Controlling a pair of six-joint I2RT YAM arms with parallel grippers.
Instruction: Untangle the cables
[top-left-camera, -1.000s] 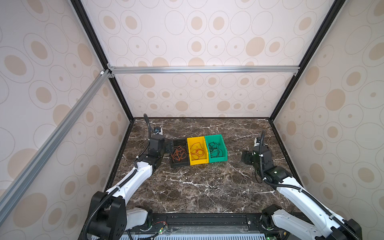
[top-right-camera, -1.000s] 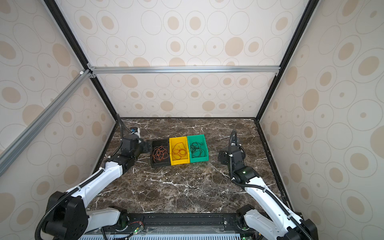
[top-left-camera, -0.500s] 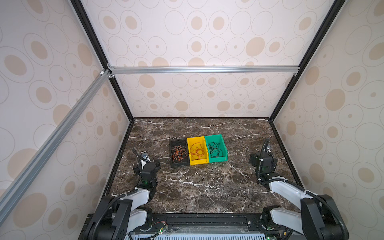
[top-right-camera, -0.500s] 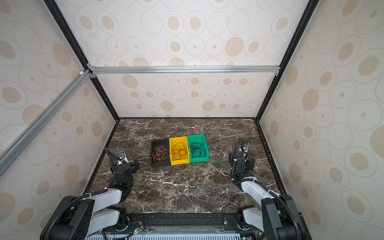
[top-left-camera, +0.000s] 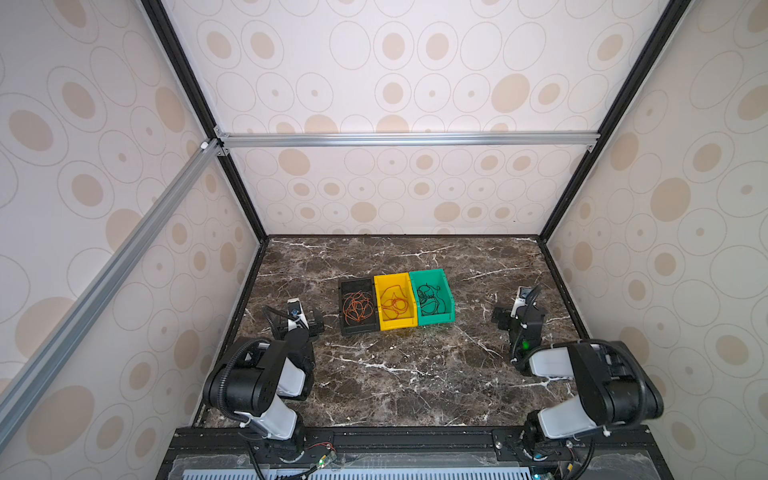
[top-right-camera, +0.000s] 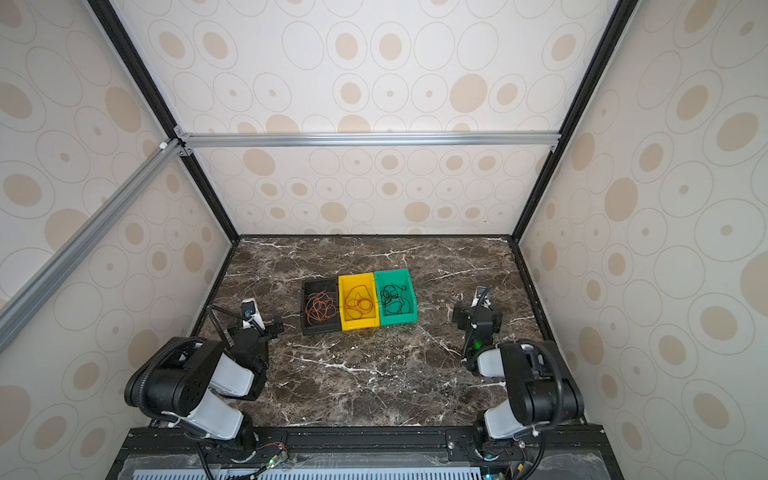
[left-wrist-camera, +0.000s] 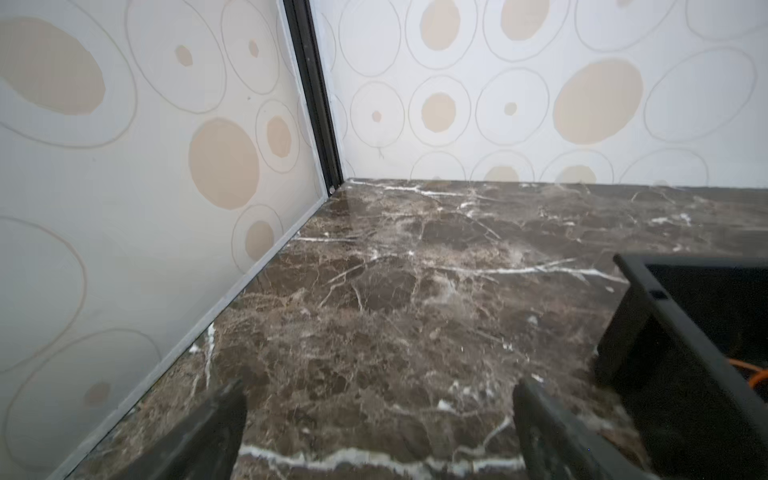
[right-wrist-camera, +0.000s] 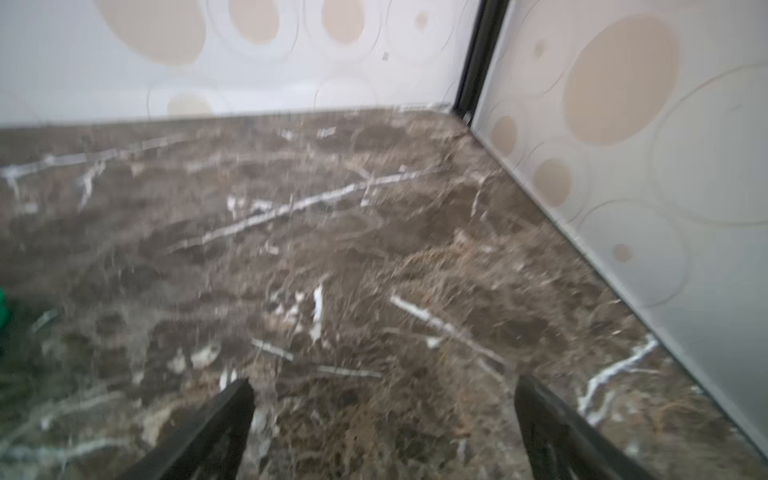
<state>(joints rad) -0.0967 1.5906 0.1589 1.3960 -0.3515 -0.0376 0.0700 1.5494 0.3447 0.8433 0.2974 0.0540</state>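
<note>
Cables (top-left-camera: 357, 307), thin floppy orange, red and black wires, appear sorted; park your left gripper (left-wrist-camera: 378, 384) and right gripper (right-wrist-camera: 384, 380), both spread empty, clear of them.

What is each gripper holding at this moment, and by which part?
Nothing. The left gripper and the right gripper are both open, with only bare marble tabletop between their fingers. The cables lie in the bins.
</note>
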